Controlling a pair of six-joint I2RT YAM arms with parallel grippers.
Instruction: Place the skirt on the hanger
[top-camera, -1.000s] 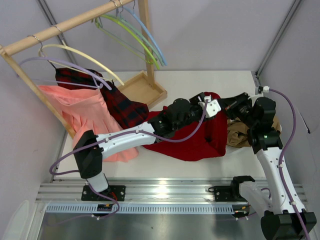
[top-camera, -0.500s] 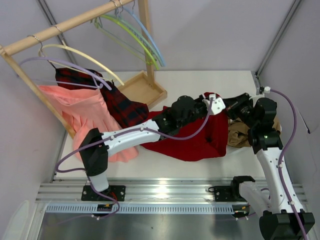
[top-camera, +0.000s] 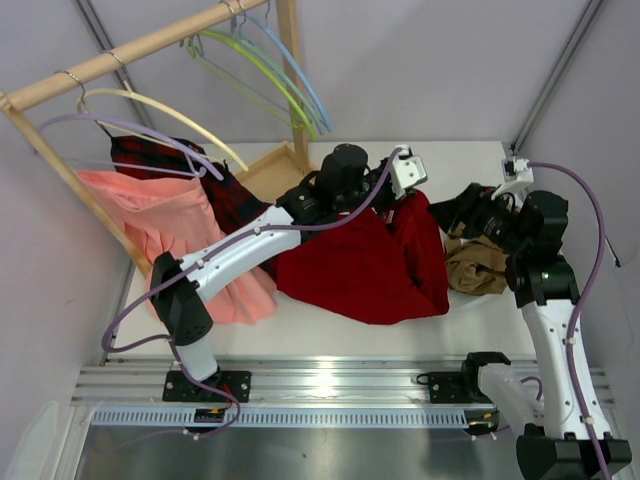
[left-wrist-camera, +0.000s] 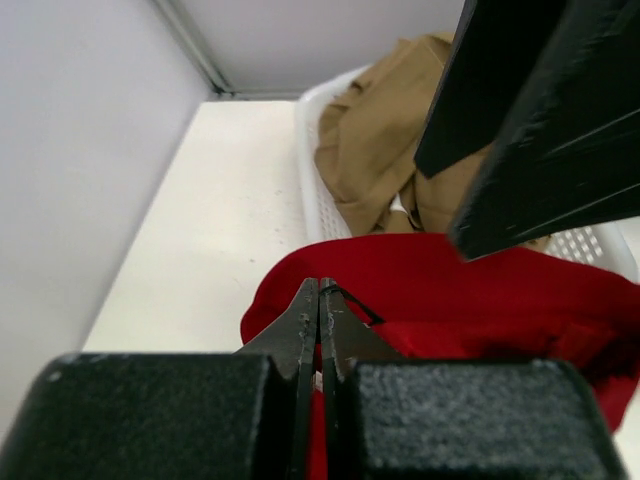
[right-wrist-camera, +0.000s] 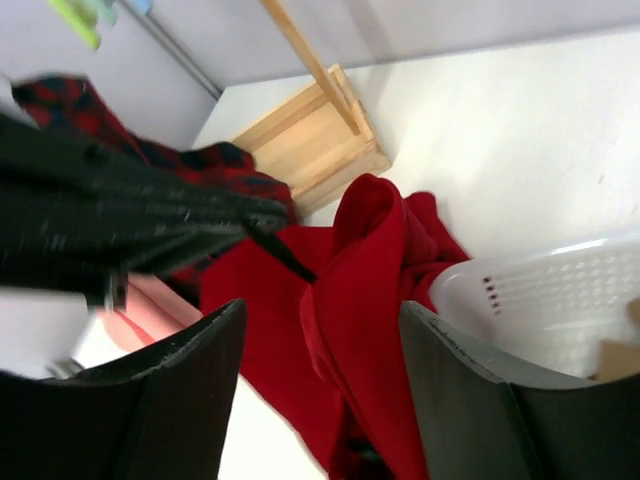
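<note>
The deep-red skirt (top-camera: 365, 268) lies heaped mid-table with one edge pulled up into a peak. My left gripper (top-camera: 400, 198) is shut on a thin black loop at that raised edge; in the left wrist view its jaws (left-wrist-camera: 320, 300) pinch only the loop, with the red cloth beyond. My right gripper (top-camera: 442, 213) stands open just right of the peak, with the hanging fold of the skirt (right-wrist-camera: 375, 290) in front of its spread fingers (right-wrist-camera: 480, 400) and nothing gripped. The lime-green hanger (top-camera: 262, 68) hangs on the wooden rail at the back, far above the skirt.
A white basket (left-wrist-camera: 310, 195) holding tan cloth (top-camera: 478, 268) sits at the right. A plaid skirt (top-camera: 245, 215) and a pink skirt (top-camera: 160, 215) hang on the rack at the left. The rack's wooden base (top-camera: 290, 172) lies behind the skirt. A light-blue hanger (top-camera: 300, 75) hangs beside the green one.
My left gripper shut on the thin black loop at the skirt's edge. My right gripper opened and let go of the skirt.
</note>
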